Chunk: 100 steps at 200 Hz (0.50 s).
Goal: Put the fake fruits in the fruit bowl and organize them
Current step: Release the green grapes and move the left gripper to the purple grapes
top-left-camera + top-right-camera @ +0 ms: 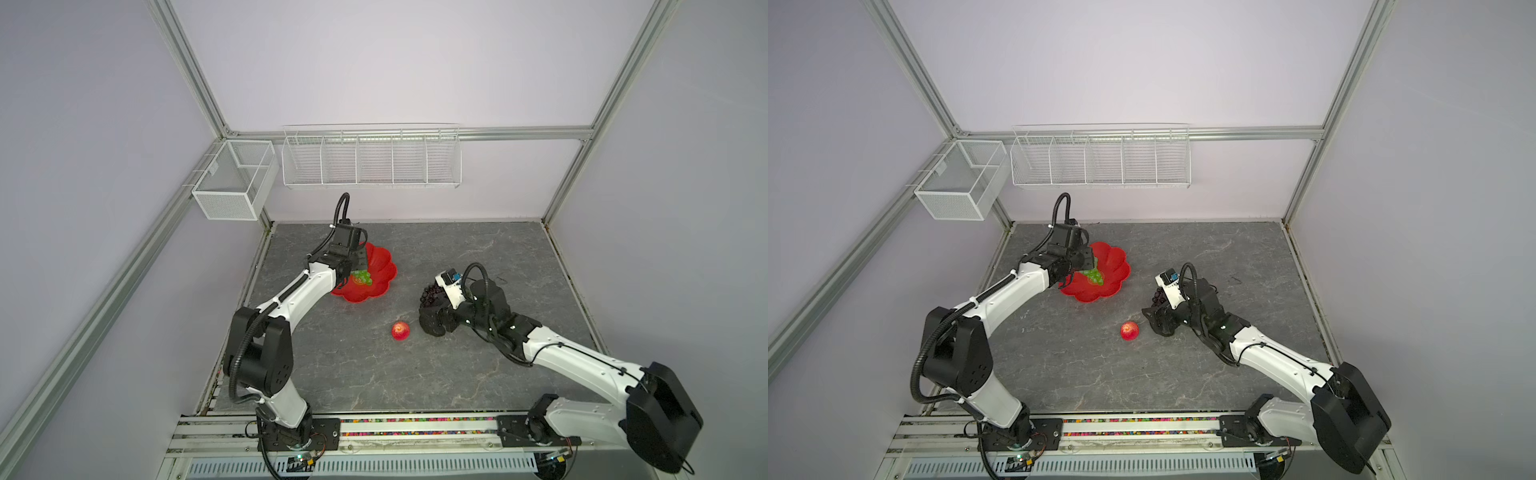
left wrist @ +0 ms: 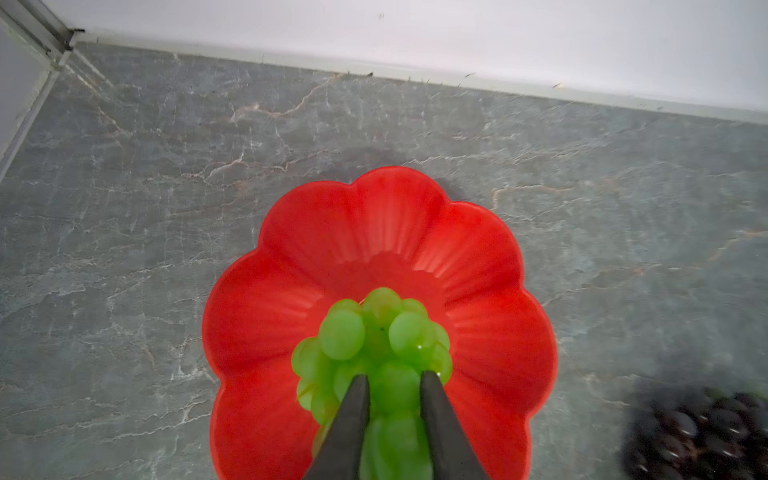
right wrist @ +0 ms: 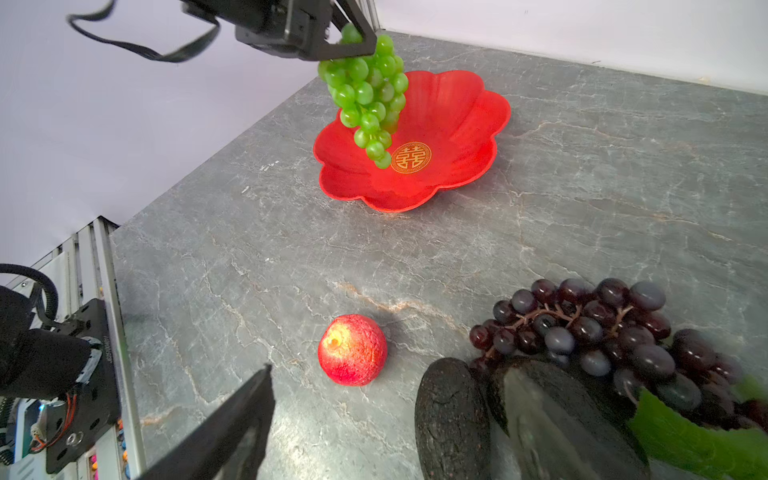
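The green grape bunch [image 3: 370, 95] hangs over the near-left side of the red fruit bowl [image 3: 457, 108], its lowest grapes near the gold emblem. My left gripper [image 2: 395, 376] is shut on the top of that bunch [image 2: 374, 332]; both top views show it above the bowl [image 1: 374, 266]. The small red apple [image 1: 400, 331] lies on the table in front of the bowl. To its right, my right gripper [image 3: 390, 399] stands open and low. A dark bumpy avocado [image 3: 451, 415] sits against its far finger. The purple grape bunch [image 3: 602, 332] with a green leaf lies just behind.
A white mesh box [image 1: 232, 183] hangs on the left frame, and a divided wire basket [image 1: 370, 160] hangs on the back wall. The grey stone table [image 1: 457, 374] ends at a rail along the front. The back wall stands close behind the bowl.
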Each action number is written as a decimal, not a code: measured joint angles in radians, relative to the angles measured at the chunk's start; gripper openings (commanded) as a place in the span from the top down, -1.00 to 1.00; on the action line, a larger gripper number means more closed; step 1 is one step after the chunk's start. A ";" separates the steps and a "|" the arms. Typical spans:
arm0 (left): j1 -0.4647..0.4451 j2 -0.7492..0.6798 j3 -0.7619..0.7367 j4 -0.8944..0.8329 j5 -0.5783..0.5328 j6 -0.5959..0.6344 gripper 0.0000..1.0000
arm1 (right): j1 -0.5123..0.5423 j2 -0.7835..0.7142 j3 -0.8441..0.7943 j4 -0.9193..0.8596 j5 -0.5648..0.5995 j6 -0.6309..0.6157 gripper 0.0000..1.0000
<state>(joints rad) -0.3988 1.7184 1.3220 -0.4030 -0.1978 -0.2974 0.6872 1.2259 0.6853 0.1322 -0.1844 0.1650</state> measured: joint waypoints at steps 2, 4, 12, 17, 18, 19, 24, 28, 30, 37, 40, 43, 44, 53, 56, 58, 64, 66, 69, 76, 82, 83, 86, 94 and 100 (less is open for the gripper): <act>0.000 0.010 0.006 -0.004 -0.001 0.001 0.57 | 0.000 0.001 0.000 0.000 0.000 0.000 -0.76; 0.001 0.022 0.012 -0.007 -0.004 0.003 0.57 | 0.000 0.002 0.000 0.000 -0.001 0.001 -0.76; 0.005 0.063 0.036 -0.026 -0.009 0.005 0.57 | 0.000 0.005 0.000 0.000 -0.005 0.003 -0.76; 0.006 0.085 0.048 -0.035 -0.011 0.007 0.57 | 0.000 0.006 0.000 0.000 -0.006 0.006 -0.76; 0.006 0.092 0.051 -0.038 -0.011 0.007 0.57 | 0.000 0.006 0.000 0.000 -0.007 0.006 -0.76; 0.006 0.095 0.052 -0.038 -0.011 0.007 0.57 | 0.000 0.006 0.000 0.000 -0.008 0.007 -0.76; 0.008 0.114 0.061 -0.045 -0.012 0.008 0.57 | 0.000 0.006 0.000 0.000 -0.011 0.008 -0.76; 0.009 0.128 0.066 -0.051 -0.012 0.011 0.56 | 0.000 0.006 0.000 0.000 -0.013 0.008 -0.76; 0.009 0.135 0.067 -0.052 -0.012 0.011 0.56 | 0.000 0.006 0.000 0.000 -0.014 0.009 -0.76; 0.011 0.152 0.068 -0.057 -0.014 0.014 0.52 | 0.000 0.006 0.000 0.000 -0.017 0.011 -0.76; 0.011 0.157 0.068 -0.059 -0.016 0.014 0.51 | 0.000 0.006 0.000 0.000 -0.018 0.011 -0.76; 0.011 0.163 0.068 -0.062 -0.018 0.014 0.49 | 0.000 0.006 0.000 0.000 -0.019 0.011 -0.76; 0.011 0.164 0.068 -0.063 -0.019 0.015 0.49 | 0.000 0.006 0.000 0.000 -0.019 0.011 -0.76; 0.012 0.171 0.068 -0.070 -0.026 0.021 0.41 | 0.000 0.006 0.000 0.000 -0.019 0.011 -0.76; 0.012 0.171 0.068 -0.071 -0.030 0.019 0.37 | 0.000 0.006 0.000 0.000 -0.019 0.011 -0.76; 0.013 0.171 0.068 -0.072 -0.032 0.022 0.34 | 0.000 0.006 0.000 0.000 -0.019 0.011 -0.76; 0.013 0.172 0.068 -0.074 -0.038 0.023 0.24 | 0.000 0.006 0.000 0.000 -0.019 0.011 -0.76; 0.013 0.172 0.069 -0.075 -0.039 0.026 0.21 | 0.000 0.006 0.000 0.000 -0.019 0.011 -0.76; 0.013 0.172 0.069 -0.076 -0.043 0.021 0.15 | 0.000 0.006 0.000 0.000 -0.019 0.011 -0.76; 0.013 0.172 0.072 -0.077 -0.049 0.020 0.02 | 0.000 0.006 0.000 0.000 -0.019 0.011 -0.76; 0.013 0.172 0.073 -0.077 -0.053 0.018 -0.05 | 0.000 0.006 0.000 0.000 -0.019 0.011 -0.76; 0.013 0.172 0.073 -0.077 -0.054 0.021 -0.06 | 0.000 0.006 0.000 0.000 -0.019 0.011 -0.76; 0.013 0.172 0.073 -0.078 -0.056 0.027 -0.08 | 0.000 0.006 0.000 0.000 -0.019 0.011 -0.76; 0.013 0.172 0.073 -0.078 -0.065 0.024 -0.13 | 0.000 0.006 0.000 0.000 -0.019 0.011 -0.76; 0.013 0.172 0.073 -0.079 -0.069 0.023 -0.14 | 0.000 0.006 0.000 0.000 -0.019 0.011 -0.76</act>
<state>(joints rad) -0.3862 1.8900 1.3952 -0.4820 -0.2672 -0.2741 0.6872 1.2320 0.6857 0.1318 -0.2031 0.1757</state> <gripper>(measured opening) 0.557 0.880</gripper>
